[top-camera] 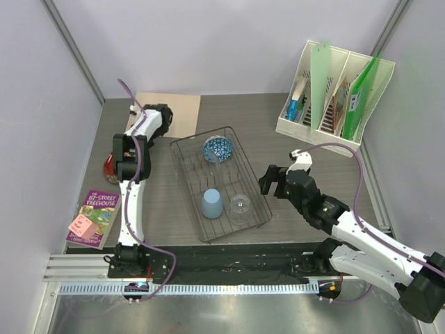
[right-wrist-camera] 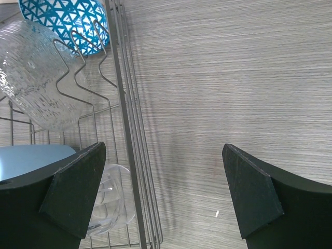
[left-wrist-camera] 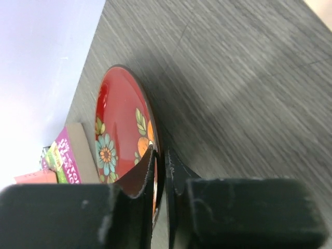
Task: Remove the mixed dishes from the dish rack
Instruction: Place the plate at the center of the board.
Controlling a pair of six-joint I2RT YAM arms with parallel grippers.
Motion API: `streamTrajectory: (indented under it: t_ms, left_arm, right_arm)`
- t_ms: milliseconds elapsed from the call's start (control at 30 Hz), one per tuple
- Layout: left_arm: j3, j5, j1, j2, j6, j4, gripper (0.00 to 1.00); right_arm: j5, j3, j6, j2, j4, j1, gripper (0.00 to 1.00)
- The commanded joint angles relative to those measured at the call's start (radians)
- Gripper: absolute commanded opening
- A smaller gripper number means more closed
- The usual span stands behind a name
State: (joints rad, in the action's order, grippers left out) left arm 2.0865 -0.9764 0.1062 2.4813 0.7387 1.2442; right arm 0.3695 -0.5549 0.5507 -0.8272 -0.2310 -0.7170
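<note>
Left gripper (left-wrist-camera: pixel 160 155): clenched on the rim of the small dark red round plate (left-wrist-camera: pixel 116 124), one finger on the painted face and one behind.
Red plate: flower-and-leaf pattern on its face. In the top view the plate (top-camera: pixel 108 165) sits at the far-left side of the grey wood-grain table (top-camera: pixel 278 149), outside the rack and partly hidden by the left gripper (top-camera: pixel 118 165). Whether it touches the table cannot be told.
Right gripper (right-wrist-camera: pixel 163 150): released, fingers spread wide. It hangs over the right rim of the rack — one finger above the rack's inside, the other above bare table. In the top view the right gripper (top-camera: pixel 272 182) holds nothing.
Dish rack: rectangular dark wire dish rack (top-camera: pixel 186 186) mid-table, its right rim (right-wrist-camera: pixel 136 155) running between the right fingers.
Bowl: blue-and-white patterned bowl (top-camera: pixel 219 148) at the rack's far end, propped among the prongs (right-wrist-camera: pixel 62 18).
Cup: light blue plastic cup (top-camera: pixel 212 203) in the near half of the rack, mouth down.
Tumbler: clear smooth glass tumbler (top-camera: pixel 240 204) just beside the cup, against the right rim (right-wrist-camera: pixel 106 202).
Other glass: clear textured glass vessel (right-wrist-camera: pixel 36 78) leaning on the prongs, between bowl and cup.
Surroundings: purple-and-green paperback book (top-camera: pixel 95 218) with a pink card (top-camera: pixel 82 225) on it, near the plate; white compartmented file holder (top-camera: pixel 334 90) at the far right.
</note>
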Motion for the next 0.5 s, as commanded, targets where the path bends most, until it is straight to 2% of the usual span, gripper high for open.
streamTrajectory:
  t_ms: [0, 33, 67, 167, 267, 300, 367, 400, 467]
  left_arm:
    - [0.006, 0.027, -0.005, -0.05, -0.009, -0.064, 0.18]
    - [0.007, 0.036, -0.007, -0.056, -0.013, -0.075, 0.22]
    - [0.007, 0.044, -0.005, -0.062, -0.018, -0.08, 0.3]
    - [0.006, 0.07, -0.005, -0.088, -0.025, -0.1, 0.44]
    - [0.014, 0.087, -0.005, -0.102, -0.022, -0.1, 0.53]
    - [0.017, 0.091, -0.005, -0.105, -0.016, -0.097, 0.6]
    - [0.047, 0.122, -0.005, -0.12, -0.002, -0.051, 0.67]
    - [0.067, 0.133, -0.005, -0.133, 0.034, -0.031, 0.76]
    - [0.084, 0.194, -0.005, -0.212, 0.059, -0.031, 0.82]
  right_arm:
    - [0.022, -0.028, -0.021, -0.013, 0.052, 0.001, 1.0]
    - [0.023, -0.03, -0.023, -0.015, 0.052, 0.001, 1.0]
    - [0.025, -0.033, -0.024, -0.016, 0.053, -0.001, 1.0]
    - [0.022, -0.033, -0.024, -0.023, 0.056, -0.001, 1.0]
    - [0.019, -0.034, -0.018, -0.024, 0.056, -0.001, 1.0]
    - [0.019, -0.034, -0.018, -0.021, 0.058, 0.001, 1.0]
    - [0.017, -0.034, -0.018, -0.016, 0.055, 0.001, 1.0]
    - [0.02, -0.033, -0.018, -0.012, 0.056, 0.001, 1.0]
    - [0.029, -0.033, -0.023, -0.012, 0.056, 0.001, 1.0]
